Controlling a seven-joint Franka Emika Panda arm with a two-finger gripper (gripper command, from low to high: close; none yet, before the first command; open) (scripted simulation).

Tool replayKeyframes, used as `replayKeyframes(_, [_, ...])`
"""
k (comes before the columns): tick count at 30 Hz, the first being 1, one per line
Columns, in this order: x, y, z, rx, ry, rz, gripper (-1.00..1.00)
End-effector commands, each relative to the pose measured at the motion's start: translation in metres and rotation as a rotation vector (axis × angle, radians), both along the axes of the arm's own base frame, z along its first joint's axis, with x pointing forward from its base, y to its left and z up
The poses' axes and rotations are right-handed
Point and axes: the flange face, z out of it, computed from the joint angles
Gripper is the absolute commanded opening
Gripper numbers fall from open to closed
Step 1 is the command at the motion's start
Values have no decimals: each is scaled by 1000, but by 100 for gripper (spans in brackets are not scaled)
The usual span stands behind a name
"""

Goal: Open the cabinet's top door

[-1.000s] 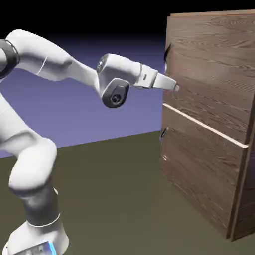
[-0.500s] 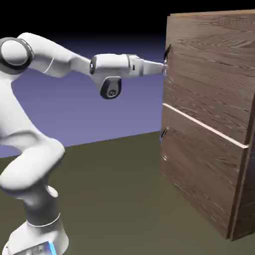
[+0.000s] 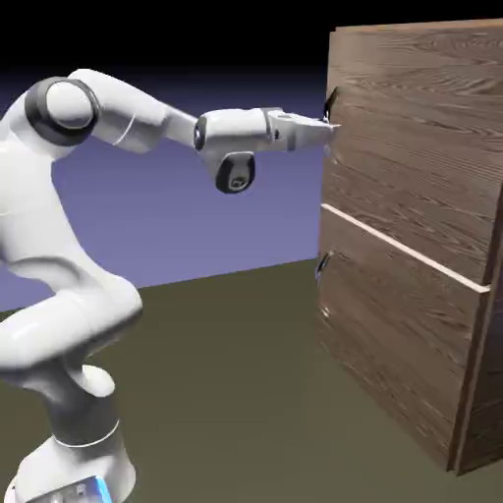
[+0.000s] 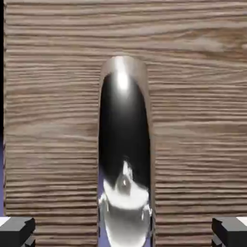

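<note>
The fingers are open, either side of the handle; pulling too early may slip off, leaving the exterior view's right-side top door shut.

Exterior view: a plain blue-violet backdrop is seen, darkened to black along the top. Below it, a flat, dark olive-brown floor is shown, met by the backdrop along a slanting edge, raised toward the exterior view's right.

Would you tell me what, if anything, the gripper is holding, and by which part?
Nothing is held: the gripper is open, with its fingers apart on either side of the handle.
</note>
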Motion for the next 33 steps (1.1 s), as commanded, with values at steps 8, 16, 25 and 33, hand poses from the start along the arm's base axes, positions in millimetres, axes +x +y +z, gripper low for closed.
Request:
replayKeyframes(8, [-27,-9,0,0,1,61,-100])
replayKeyframes(16, [-53,-19,0,2,0,121,-100])
replayKeyframes(25, [-87,-35,0,0,0,203,-100])
replayKeyframes(33, [-112,-49,0,0,0,262,-100])
